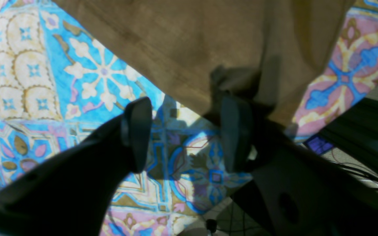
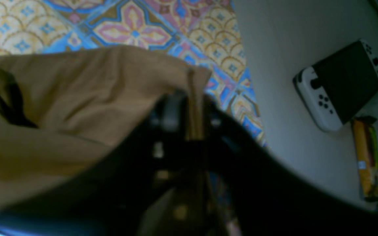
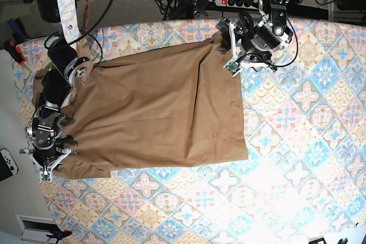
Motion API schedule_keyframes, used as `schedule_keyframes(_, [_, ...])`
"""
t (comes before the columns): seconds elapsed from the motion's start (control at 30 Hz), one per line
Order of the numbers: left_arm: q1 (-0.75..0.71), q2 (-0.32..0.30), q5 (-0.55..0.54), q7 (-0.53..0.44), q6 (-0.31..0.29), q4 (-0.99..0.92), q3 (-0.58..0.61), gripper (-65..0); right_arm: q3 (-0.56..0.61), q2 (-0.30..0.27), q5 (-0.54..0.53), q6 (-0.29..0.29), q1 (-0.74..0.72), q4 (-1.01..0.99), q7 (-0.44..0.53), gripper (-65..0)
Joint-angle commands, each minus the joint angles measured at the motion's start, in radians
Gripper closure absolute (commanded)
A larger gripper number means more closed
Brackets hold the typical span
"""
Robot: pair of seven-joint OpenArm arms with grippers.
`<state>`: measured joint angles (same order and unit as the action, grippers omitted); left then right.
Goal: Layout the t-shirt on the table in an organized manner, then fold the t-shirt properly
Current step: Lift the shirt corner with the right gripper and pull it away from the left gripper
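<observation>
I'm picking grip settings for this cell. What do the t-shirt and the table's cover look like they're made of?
The t-shirt looks like soft matte woven or knit cloth, likely cotton: it creases, drapes and bunches at its edges. The table carries a printed tile-patterned cover, flat and smooth; whether that is fabric or coated cloth cannot be told.

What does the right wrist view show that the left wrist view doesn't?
Only the right wrist: the right pincer with a hem of the t-shirt between its jaws, plus a game console and a snack packet on the grey surface beside the patterned cover. Only the left wrist: the left pincer, jaws apart, nothing between them. Both: tan cloth on the table.
</observation>
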<state>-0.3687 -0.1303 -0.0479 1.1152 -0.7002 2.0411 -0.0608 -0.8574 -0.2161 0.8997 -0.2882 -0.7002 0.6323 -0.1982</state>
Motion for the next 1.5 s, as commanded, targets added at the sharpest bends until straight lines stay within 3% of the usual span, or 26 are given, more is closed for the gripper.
schedule_keyframes(0.0, [0.003,-0.001,-0.007,-0.011,0.002,0.017,0.0,-31.2,0.005,-0.013,-0.006,0.004,-0.036,0.022,0.021,-22.4])
schedule_keyframes(0.07, [0.003,-0.001,-0.007,-0.011,0.002,0.017,0.0,-31.2,0.005,-0.013,-0.006,0.002,-0.036,0.062,0.021,-29.2])
schedule_keyframes(0.13, [0.003,-0.001,-0.007,-0.011,0.002,0.017,0.0,-31.2,0.002,-0.013,-0.007,-0.009,-0.036,0.153,0.021,-30.5])
schedule_keyframes(0.27, [0.007,-0.001,-0.007,-0.011,0.002,0.017,0.0,-31.2,-0.003,0.017,-0.029,-0.147,-0.009,0.401,0.01,-30.5])
schedule_keyframes(0.37, [0.01,-0.001,-0.007,-0.014,0.002,0.017,0.0,-31.2,-0.003,0.088,-0.078,-0.247,0.098,0.588,-0.113,-30.5])
schedule_keyframes(0.5, [0.012,-0.007,-0.007,-0.019,0.002,0.016,0.0,-31.2,0.003,0.102,-0.135,-0.302,0.187,0.823,-0.291,-30.5])
schedule_keyframes(0.63, [0.024,-0.01,0.0,-0.019,0.002,0.014,0.0,-31.2,0.0,0.169,-0.213,-0.355,0.33,1.019,-0.433,-30.5])
schedule_keyframes(0.9, [0.049,-0.027,0.003,-0.019,0.002,0.014,-0.001,-31.2,-0.004,0.271,-0.324,-0.357,0.567,1.245,-0.673,-30.5])
schedule_keyframes(1.0, [0.05,-0.045,0.001,-0.019,0.002,0.014,0.016,-31.2,-0.099,0.303,-0.448,-0.357,0.641,1.251,-0.758,-30.5])
schedule_keyframes(1.17, [0.063,-0.071,0.001,-0.019,0.002,0.013,0.042,-31.2,-0.256,0.309,-0.67,-0.359,0.686,1.251,-0.867,-30.4])
schedule_keyframes(1.33, [0.09,-0.071,0.003,-0.016,0.002,0.013,0.043,-31.2,-0.374,0.307,-0.911,-0.395,0.752,1.248,-0.887,-30.4])
schedule_keyframes(1.47, [0.101,-0.071,0.003,-0.019,0.002,0.013,0.065,-31.2,-0.377,0.306,-1.009,-0.397,0.761,1.245,-0.889,-30.4])
